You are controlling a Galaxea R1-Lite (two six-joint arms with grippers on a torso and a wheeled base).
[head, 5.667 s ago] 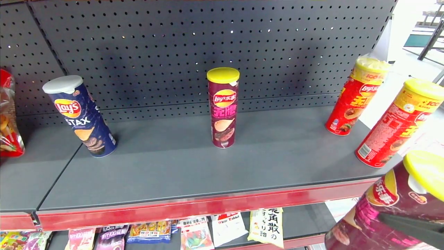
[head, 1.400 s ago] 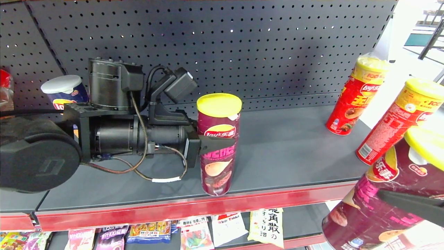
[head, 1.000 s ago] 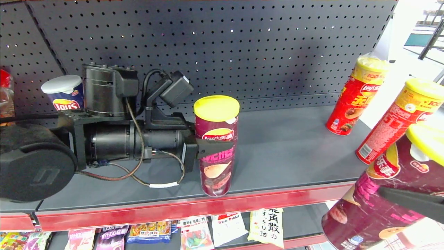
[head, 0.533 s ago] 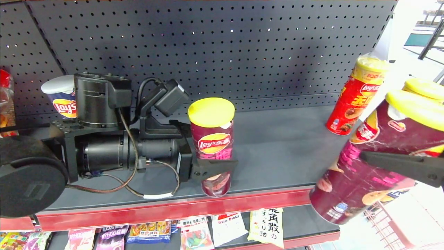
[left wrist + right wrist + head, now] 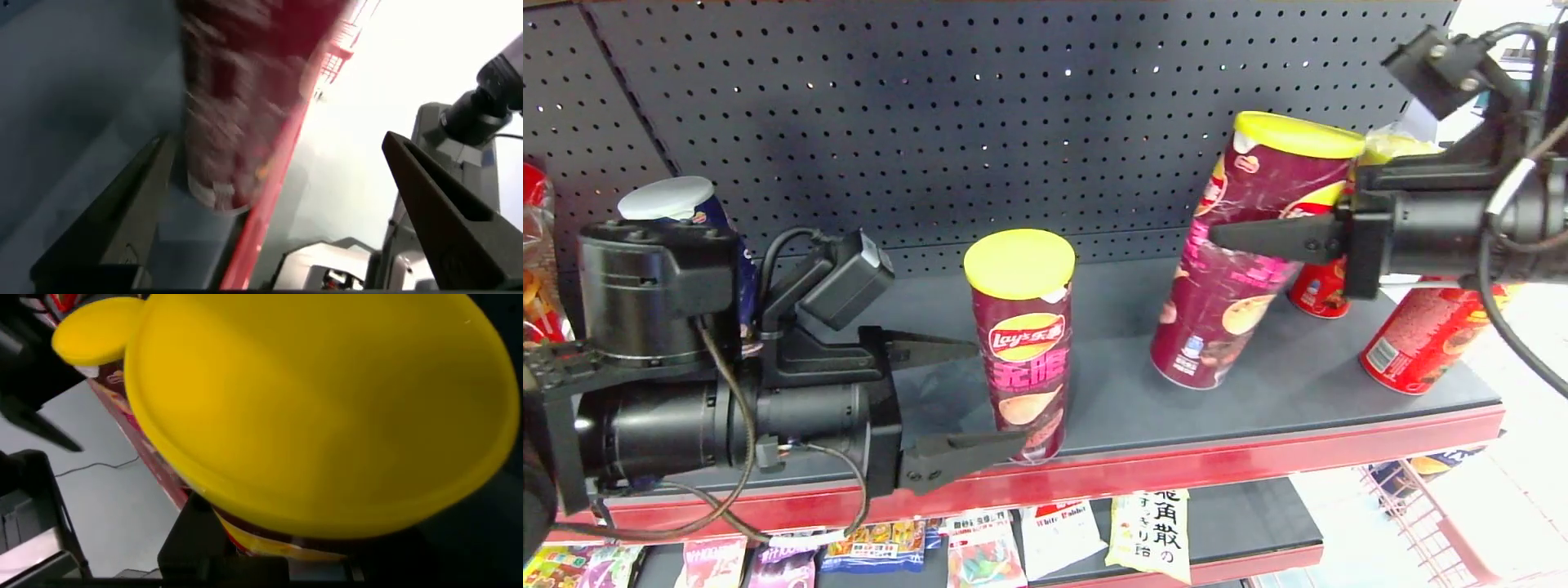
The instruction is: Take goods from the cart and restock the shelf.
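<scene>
The left gripper (image 5: 999, 395) has let go, its fingers now wide apart either side of the standing maroon can (image 5: 1021, 343) at the shelf (image 5: 1127, 412) front edge. The right gripper (image 5: 1258, 237) has swung its clamped, tilted maroon can (image 5: 1217, 327) over the shelf's right half. The right wrist view shows that can's yellow lid (image 5: 319, 408) from above.

The left gripper (image 5: 278, 143) has its jaws spread wide, one just beside a blurred maroon can (image 5: 237, 90) standing on the grey shelf (image 5: 65, 106) at its red front edge (image 5: 274, 196).
</scene>
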